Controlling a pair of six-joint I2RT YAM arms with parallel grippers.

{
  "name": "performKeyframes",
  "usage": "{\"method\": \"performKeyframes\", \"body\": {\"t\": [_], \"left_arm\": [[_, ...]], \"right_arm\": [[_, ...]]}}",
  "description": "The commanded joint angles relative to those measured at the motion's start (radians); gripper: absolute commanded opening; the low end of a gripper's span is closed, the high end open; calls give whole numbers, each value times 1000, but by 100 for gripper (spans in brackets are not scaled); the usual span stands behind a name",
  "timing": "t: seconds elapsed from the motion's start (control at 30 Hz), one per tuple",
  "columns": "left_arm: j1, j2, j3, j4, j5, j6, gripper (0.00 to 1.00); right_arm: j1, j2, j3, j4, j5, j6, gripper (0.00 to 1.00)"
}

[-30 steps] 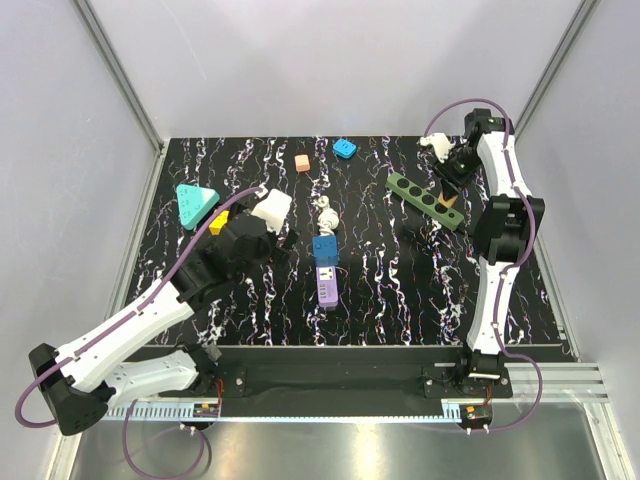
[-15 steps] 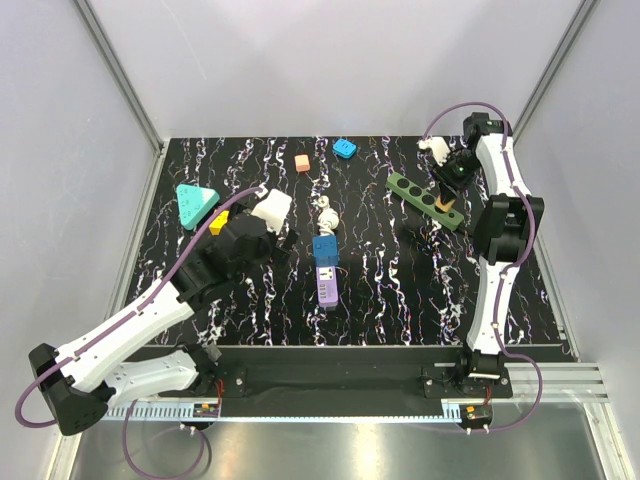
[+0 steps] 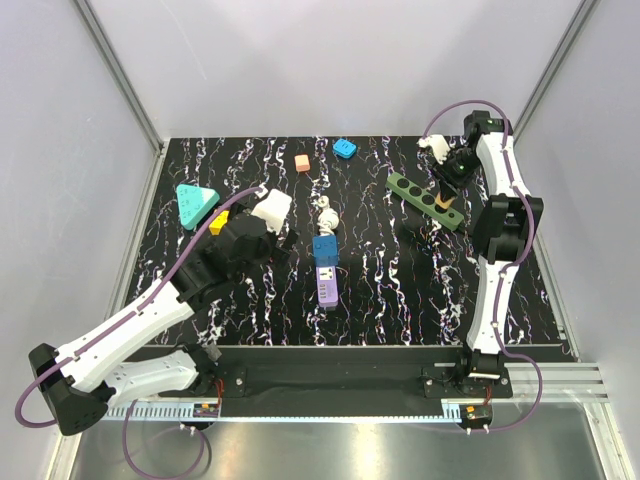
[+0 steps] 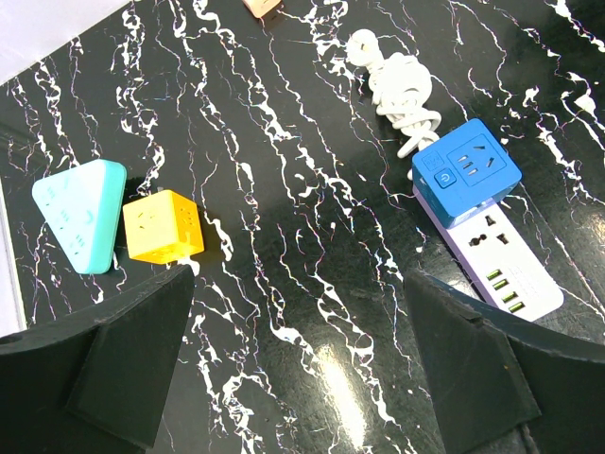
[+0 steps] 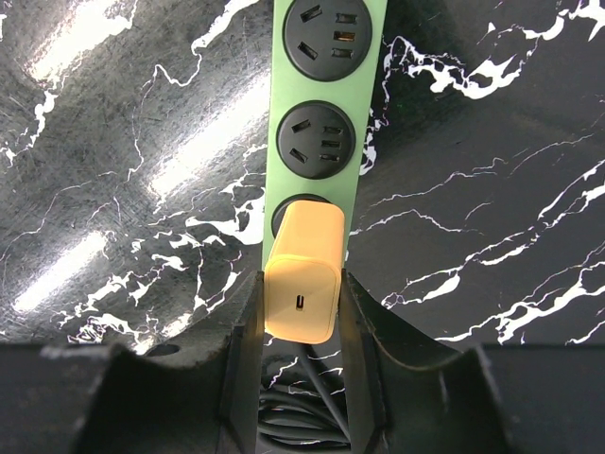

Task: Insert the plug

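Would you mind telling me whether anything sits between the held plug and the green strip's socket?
Nothing visible does: the plug, gripped by the right tool, sits right over a socket on the green strip.

White-shelled arms [image 3: 130, 330] with black joints trail purple cables [image 3: 462, 102] and end in matte black end effector fingers [image 4: 132, 369].

Bright, even overhead light; shadows are faint. The glossy desk [image 5: 123, 218] throws white glare streaks left of the right end effector [image 5: 301, 284], and a patch between the dark, soft-focused fingers [image 4: 113, 369] of the left end effector [image 4: 298, 274].
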Motion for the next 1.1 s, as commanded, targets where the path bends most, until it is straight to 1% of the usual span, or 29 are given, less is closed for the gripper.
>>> {"method": "performKeyframes", "body": {"t": [0.0, 0.13, 0.4, 0.57, 0.8, 0.9, 1.07], "left_arm": [[-3, -9, 45, 20, 6, -4, 99], [-3, -10, 45, 18, 6, -4, 99], [-3, -15, 45, 18, 6, -4, 99], [-3, -15, 47, 15, 7, -4, 99], [-3, -18, 47, 20, 13, -4, 99], [-3, -19, 47, 18, 12, -4, 99], [-3, -21, 48, 20, 13, -4, 99]], "right_arm": [[-6, -21, 35, -24, 6, -19, 0], [-6, -28, 12, -14, -5, -26, 0], [-9, 3, -13, -5, 43, -22, 0], [-13, 8, -36, 7, 32, -23, 0], [-21, 38, -29, 27, -20, -32, 0], [-25, 54, -49, 32, -35, -39, 0], [-30, 48, -152, 61, -54, -31, 0]]}}
